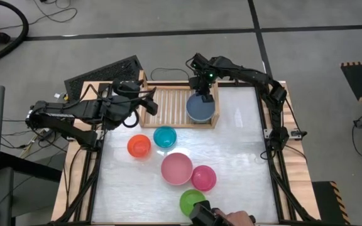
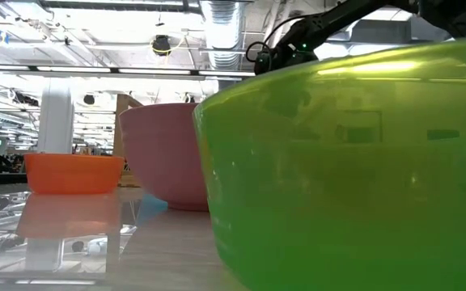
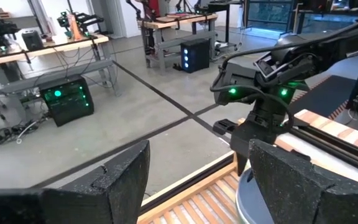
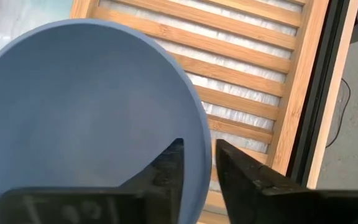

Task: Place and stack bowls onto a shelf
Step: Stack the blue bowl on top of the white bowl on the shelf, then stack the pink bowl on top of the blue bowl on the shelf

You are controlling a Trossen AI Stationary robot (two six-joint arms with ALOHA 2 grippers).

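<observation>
The blue bowl (image 1: pixel 200 108) is in the right end of the wooden shelf (image 1: pixel 168 103), and it fills the right wrist view (image 4: pixel 86 118). My right gripper (image 1: pixel 201 88) stands over its far rim, opening. My left gripper (image 1: pixel 148 104) hovers open at the shelf's left end, holding nothing; its fingers frame the slats (image 3: pixel 194 202). On the white table sit the red-orange bowl (image 1: pixel 139 145), teal bowl (image 1: pixel 164 136), pink bowl (image 1: pixel 176 168), magenta bowl (image 1: pixel 203 178) and lime green bowl (image 1: pixel 192 201). The dark green and cream-white bowls are out of view. My right gripper (image 4: pixel 199 171) is letting go of the blue bowl at its far rim (image 4: pixel 205 140), one finger inside the bowl and one outside. The fingers come from above, pointing down. The bowl lies over the shelf's slats; whether its bottom rests on them I cannot tell.
A dark computer case stands beyond the table's far left corner. A dark device and a person's hand (image 1: pixel 231 218) show at the near edge. In the low view the lime green bowl (image 2: pixel 346 162) fills the front. The shelf's middle and left slats are bare.
</observation>
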